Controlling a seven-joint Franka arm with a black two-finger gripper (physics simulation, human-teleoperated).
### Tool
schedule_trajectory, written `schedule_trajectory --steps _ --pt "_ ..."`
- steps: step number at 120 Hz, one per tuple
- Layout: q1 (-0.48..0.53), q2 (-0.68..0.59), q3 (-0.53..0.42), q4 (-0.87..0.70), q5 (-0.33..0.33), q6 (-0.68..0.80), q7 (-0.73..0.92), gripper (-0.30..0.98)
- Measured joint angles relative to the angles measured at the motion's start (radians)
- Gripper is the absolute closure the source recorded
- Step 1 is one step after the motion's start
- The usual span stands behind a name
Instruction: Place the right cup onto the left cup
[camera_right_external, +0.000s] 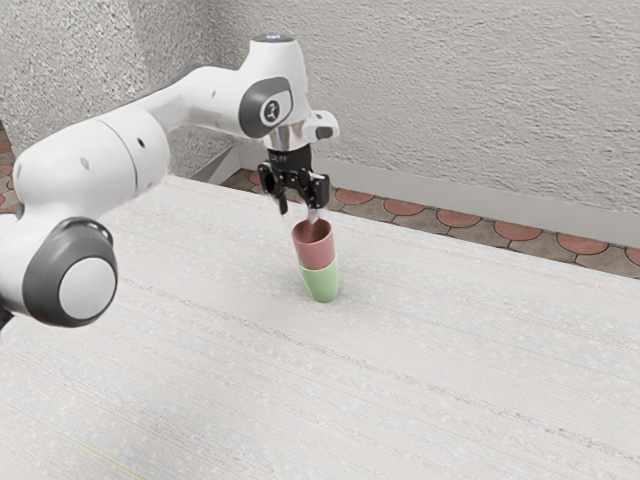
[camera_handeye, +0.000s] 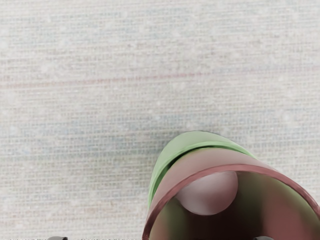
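See the red cup set in the green cup, lower part sunk inside it, upper part rising out of it, mouth upward. Have the end effector open above the green cup, fingers spread apart, one over the red cup's mouth, the other off to the side, with nothing gripped. See the arm reach in from the exterior view's left of the green cup. Find the bench under and around the green cup, floor tiles and a rough wall beyond it.
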Motion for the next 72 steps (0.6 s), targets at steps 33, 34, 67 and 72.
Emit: schedule_trajectory --steps 33,34,67,72 --pt "-0.003 -0.227 -0.01 -0.159 -0.003 -0.013 0.011 0.06" --pt "-0.003 -0.235 -0.011 -0.165 -0.003 -0.014 0.011 0.06" --pt "-0.005 -0.518 -0.022 -0.375 -0.006 -0.058 0.018 0.02" --pt "-0.005 -0.565 -0.021 -0.415 -0.006 -0.071 0.015 0.01"
